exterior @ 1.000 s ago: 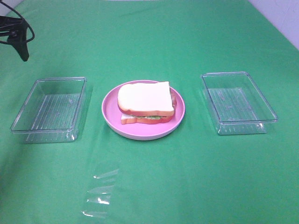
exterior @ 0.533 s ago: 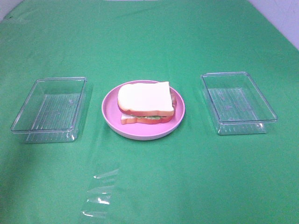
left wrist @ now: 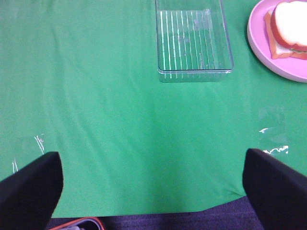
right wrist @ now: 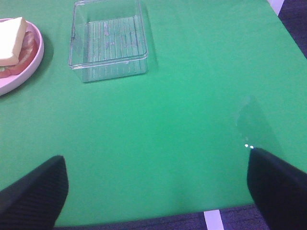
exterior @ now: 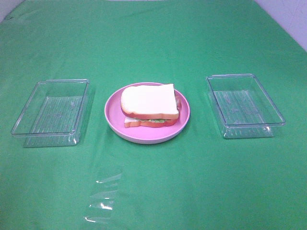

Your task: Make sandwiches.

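Left arm gone; sandwiches (exterior: 149,106) well apart from each pincer.

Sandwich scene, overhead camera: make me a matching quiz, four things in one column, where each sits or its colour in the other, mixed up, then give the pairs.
Things
1. sandwich
2. pink plate
3. left clear box
4. right clear box

Descriptions
A. empty, on the right side of the cloth
B. round, in the middle of the green cloth, between the two boxes
C. empty, on the left side of the cloth
D. white bread on top, resting on the plate

Pairs: 1-D, 2-B, 3-C, 4-A
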Robot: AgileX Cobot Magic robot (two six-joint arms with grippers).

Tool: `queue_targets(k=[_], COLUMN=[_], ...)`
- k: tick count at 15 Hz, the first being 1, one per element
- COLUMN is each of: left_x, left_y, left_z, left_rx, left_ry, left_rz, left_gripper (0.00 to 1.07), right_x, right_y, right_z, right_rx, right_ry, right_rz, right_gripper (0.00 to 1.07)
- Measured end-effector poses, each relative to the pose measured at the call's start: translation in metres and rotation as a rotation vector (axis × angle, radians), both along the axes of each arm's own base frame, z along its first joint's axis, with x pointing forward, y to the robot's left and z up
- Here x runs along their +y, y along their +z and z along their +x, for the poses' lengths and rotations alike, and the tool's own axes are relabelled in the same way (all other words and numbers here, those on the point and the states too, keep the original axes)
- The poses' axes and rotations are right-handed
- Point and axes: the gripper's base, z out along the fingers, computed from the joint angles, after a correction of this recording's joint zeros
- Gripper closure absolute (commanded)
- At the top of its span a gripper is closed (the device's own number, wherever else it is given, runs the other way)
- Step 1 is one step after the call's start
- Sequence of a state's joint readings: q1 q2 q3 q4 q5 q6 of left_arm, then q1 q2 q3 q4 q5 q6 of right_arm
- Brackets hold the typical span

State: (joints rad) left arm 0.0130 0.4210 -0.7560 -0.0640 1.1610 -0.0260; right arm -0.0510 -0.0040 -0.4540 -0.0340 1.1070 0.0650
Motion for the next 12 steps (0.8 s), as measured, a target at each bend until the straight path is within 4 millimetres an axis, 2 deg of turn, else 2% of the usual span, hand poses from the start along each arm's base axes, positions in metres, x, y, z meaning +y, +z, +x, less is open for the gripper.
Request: queue_targets(k=[1,4,5,7,12], left_x=[0.000,0.001,0.002,0.002,0.002], left_y=[-0.003,-0.044,-0.048,-0.051,-0.056], left_z=[-0.008,-0.036,-0.052,-0.060,-0.055], left_rx=[-0.026,-0.074,-0.181,-0.227,-0.255], left_ry=[0.000,0.004,0.011,0.013,0.019], left_rz=[0.000,0.020,0.029,0.030,0.030], left_gripper=[0.13,0.13,0.14,0.14,0.14], right_x=[0.000,0.000,0.000,0.000,0.000], right_y=[0.000,0.000,0.000,0.000,0.000], right_z=[0.000,0.000,0.000,0.000,0.000], right_rx=[0.000,0.000,0.000,0.000,0.000], right_ry=[0.000,0.000,0.000,0.000,0.000], right_rz=[0.000,0.000,0.000,0.000,0.000], right_gripper=[0.09,0.09,0.09,0.09,0.09])
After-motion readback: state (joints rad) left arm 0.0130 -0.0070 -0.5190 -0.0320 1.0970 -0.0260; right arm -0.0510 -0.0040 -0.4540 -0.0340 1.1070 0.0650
